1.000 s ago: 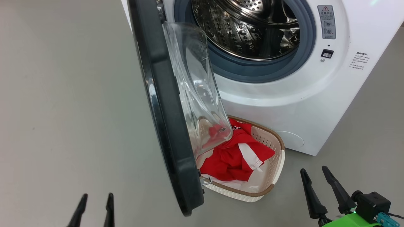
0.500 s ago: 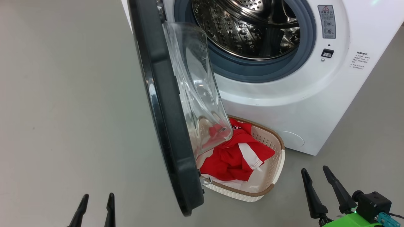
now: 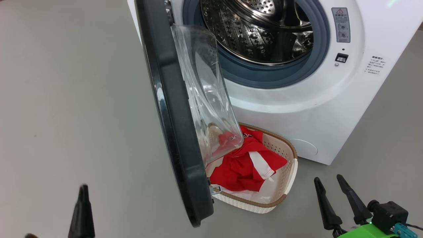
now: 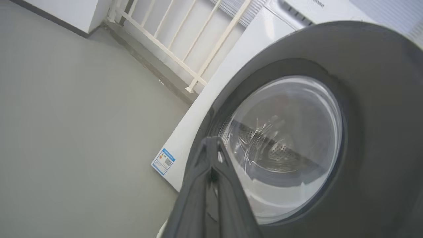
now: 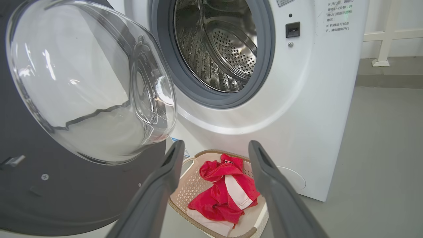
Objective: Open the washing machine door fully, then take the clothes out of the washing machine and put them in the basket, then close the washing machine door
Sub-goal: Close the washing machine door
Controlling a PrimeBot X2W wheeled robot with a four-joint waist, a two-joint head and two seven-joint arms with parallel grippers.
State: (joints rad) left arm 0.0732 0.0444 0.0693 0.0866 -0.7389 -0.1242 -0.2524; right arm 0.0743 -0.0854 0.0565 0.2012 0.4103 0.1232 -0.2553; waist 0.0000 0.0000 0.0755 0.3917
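The washing machine [image 3: 297, 109] stands at the upper right, its steel drum [image 3: 261, 29] showing no clothes inside. The washing machine door [image 3: 175, 132] hangs open, seen edge-on, its glass bowl over the basket. The red and white clothes [image 3: 241, 165] lie in the cream basket [image 3: 290, 155] on the floor in front of the machine. My left gripper [image 3: 84, 188] is shut on nothing, low at the left, outside the door; its closed tips [image 4: 211, 142] point at the door's outer face [image 4: 373, 66]. My right gripper [image 3: 328, 178] stands open, right of the basket; between its fingers [image 5: 216, 145] I see the clothes [image 5: 228, 191].
Bare grey floor [image 3: 66, 99] spreads to the left of the door. A white railing [image 4: 185, 43] runs behind the machine, and a blue label [image 4: 163, 161] sits low on the machine's side. The door's latch hook [image 3: 215, 189] juts beside the basket rim.
My left gripper has gone from open to shut and stands slightly higher in the head view. The right gripper, door, basket and clothes have not moved.
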